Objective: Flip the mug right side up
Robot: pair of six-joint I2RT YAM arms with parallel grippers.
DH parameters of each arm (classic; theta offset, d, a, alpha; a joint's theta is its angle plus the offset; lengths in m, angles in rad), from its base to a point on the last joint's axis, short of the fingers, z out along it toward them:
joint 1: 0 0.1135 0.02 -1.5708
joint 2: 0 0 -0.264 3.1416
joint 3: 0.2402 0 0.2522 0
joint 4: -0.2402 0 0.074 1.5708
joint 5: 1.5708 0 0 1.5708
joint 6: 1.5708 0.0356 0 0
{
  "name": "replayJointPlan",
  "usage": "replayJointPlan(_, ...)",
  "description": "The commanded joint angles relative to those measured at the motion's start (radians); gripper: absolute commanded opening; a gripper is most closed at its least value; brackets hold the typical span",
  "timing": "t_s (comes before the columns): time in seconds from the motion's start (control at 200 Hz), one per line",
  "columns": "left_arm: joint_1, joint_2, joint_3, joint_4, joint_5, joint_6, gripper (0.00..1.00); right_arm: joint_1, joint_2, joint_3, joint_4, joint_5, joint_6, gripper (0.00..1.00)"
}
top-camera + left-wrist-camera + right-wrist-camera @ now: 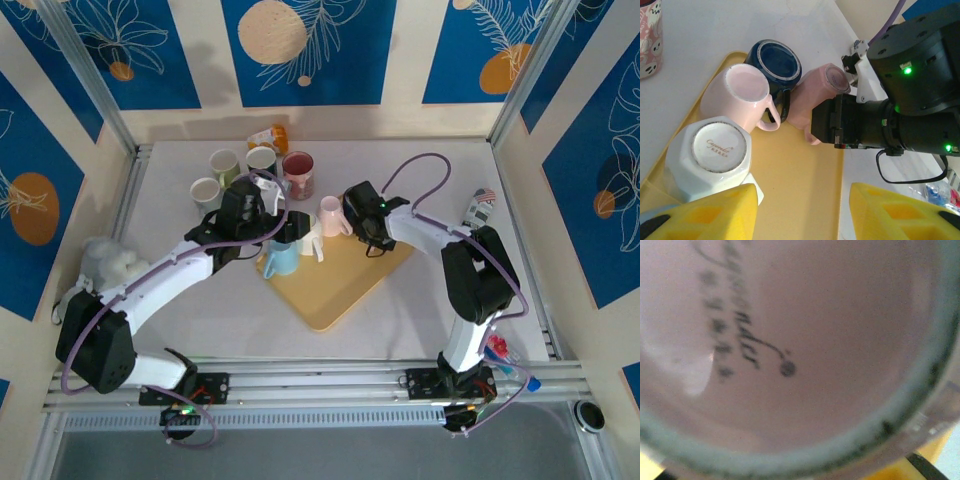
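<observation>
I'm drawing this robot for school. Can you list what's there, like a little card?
tray: flat yellow plastic tray, holding mugs
bottom up: white faceted ceramic mug; pale pink ceramic mug and navy ceramic mug look so too
tilted: dusty pink ceramic mug, base showing
right fingers: yellow, against that mug, grip unclear
left fingers: yellow foam, apart, holding nothing

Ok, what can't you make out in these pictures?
Right wrist view: print on the base of the dusty pink mug, blurred, too close.
Left wrist view: whether the right tool grips that mug; fingers hidden behind its black body.
Top view: label on the orange bottle, too small.
</observation>
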Motion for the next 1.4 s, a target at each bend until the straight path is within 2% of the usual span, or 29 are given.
replayJointPlan(0.0, -0.015, 0.001, -0.006, 0.034, 0.025, -0.011, 0.51, -0.007, -0.041, -0.047, 0.057, 0.023, 0.003, 0.3)
replayJointPlan(0.54, -0.016, -0.007, -0.008, 0.033, 0.017, -0.011, 0.51, -0.005, -0.098, -0.122, 0.208, 0.046, -0.138, 0.29)
replayJointPlan(0.9, -0.022, -0.002, -0.014, 0.041, 0.014, -0.01, 0.51, -0.011, -0.113, -0.144, 0.23, 0.053, -0.182, 0.18)
replayJointPlan(1.15, -0.023, -0.006, -0.034, 0.07, 0.002, -0.037, 0.5, -0.02, -0.14, -0.152, 0.23, 0.038, -0.207, 0.0)
replayJointPlan(1.395, -0.024, -0.001, -0.055, 0.131, -0.002, -0.144, 0.5, -0.003, -0.288, -0.186, 0.207, 0.013, -0.208, 0.0)
